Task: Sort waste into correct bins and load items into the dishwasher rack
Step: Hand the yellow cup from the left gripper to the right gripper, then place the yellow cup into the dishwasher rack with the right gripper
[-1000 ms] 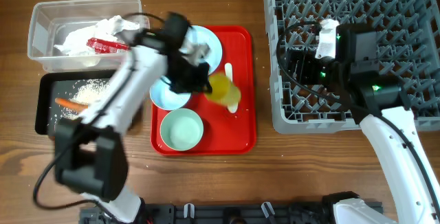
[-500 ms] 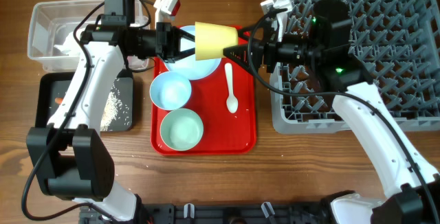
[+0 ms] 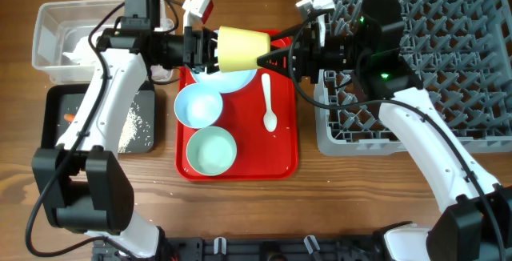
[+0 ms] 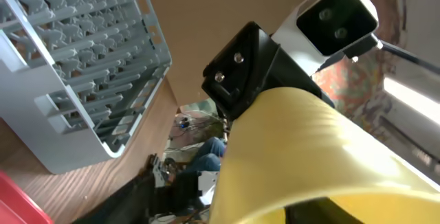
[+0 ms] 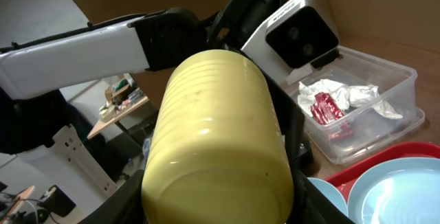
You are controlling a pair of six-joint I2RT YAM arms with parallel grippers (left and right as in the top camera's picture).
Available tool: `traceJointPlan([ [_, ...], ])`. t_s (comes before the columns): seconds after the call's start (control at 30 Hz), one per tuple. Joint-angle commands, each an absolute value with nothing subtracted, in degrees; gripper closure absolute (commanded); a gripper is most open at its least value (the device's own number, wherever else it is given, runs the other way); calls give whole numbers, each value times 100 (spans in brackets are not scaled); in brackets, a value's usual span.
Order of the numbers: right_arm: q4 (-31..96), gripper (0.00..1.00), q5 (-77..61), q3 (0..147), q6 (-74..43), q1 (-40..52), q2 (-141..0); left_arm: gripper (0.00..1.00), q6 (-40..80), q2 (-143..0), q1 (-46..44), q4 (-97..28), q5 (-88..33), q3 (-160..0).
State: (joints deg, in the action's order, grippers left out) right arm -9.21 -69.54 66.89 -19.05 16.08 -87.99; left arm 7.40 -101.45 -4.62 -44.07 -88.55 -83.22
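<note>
Highest in the overhead view, and so nearest to it, the yellow cup [image 3: 240,46] lies on its side in the air, bridged between the two arms. The left gripper [image 3: 206,49] sits at its 9 o'clock, opening at the wide mouth end. The right gripper [image 3: 276,58] meets the narrow base from 3 o'clock. In the right wrist view the base fills the foreground and hides its jaws, so I cannot tell whether they have clamped.

Beneath, the cup hangs over the 12 o'clock end of the red tray [image 3: 282,155], above the pale blue plate [image 3: 232,82]. One pale blue bowl [image 3: 198,105], a second bowl [image 3: 211,150] and the white spoon [image 3: 269,101] lie toward 6 o'clock. Farther out, the dishwasher rack [image 3: 464,21] stands at the tray's 3 o'clock. The clear tub [image 3: 48,21] is at 10 o'clock and the black tray [image 3: 50,125], strewn with rice [image 3: 128,125], at 9.

The main risk is the handover. If the left lets go before the right grips firmly, the smooth, tapered cup could slip out and drop onto the crockery. If both pull at once, the thin wall may buckle.
</note>
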Motion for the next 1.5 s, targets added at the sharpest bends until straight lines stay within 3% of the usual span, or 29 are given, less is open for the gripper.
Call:
traceJointPlan([
  [0.0,-987,62,-7170,6740,-1970,1472,-8849,36,683,-10047,-471,-4414,-8744,-8390],
  [0.17,-816,63,-7159,6740,-2211,716,-8506,34,683,-10047,-471,-4458,-8042,-8390],
  [0.27,582,63,-6539,6740,-1868,91,-8064,34,683,-10047,-471,-4595,-7131,-8390],
  [0.4,3535,63,-3835,6971,-1020,-213,-7284,32,683,-10047,-473,-5205,-5015,-8390],
  [0.57,6471,63,-961,7870,-921,-211,-6984,32,683,-10047,-473,-5581,-3157,-8390],
  [0.7,7161,63,10,7861,-1114,-211,-7336,31,683,-10047,-471,-5704,-2528,-8390],
  [0.93,7271,65,338,7588,-1262,174,-8635,30,683,-10047,-473,-5752,-2434,-8390],
  [1.0,7229,59,314,7561,-1264,303,-8685,30,683,-10047,-473,-5758,-2434,-8390],
  [1.03,7203,43,314,7561,-1264,325,-8711,30,683,-10047,-473,-5758,-2434,-8390],
  [1.17,7175,7,316,7561,-1262,331,-8761,28,683,-10047,-471,-5780,-2434,-8390],
  [1.47,7011,6,-698,8543,-875,340,-8687,27,683,-10047,-473,-5867,-2434,-8390],
])
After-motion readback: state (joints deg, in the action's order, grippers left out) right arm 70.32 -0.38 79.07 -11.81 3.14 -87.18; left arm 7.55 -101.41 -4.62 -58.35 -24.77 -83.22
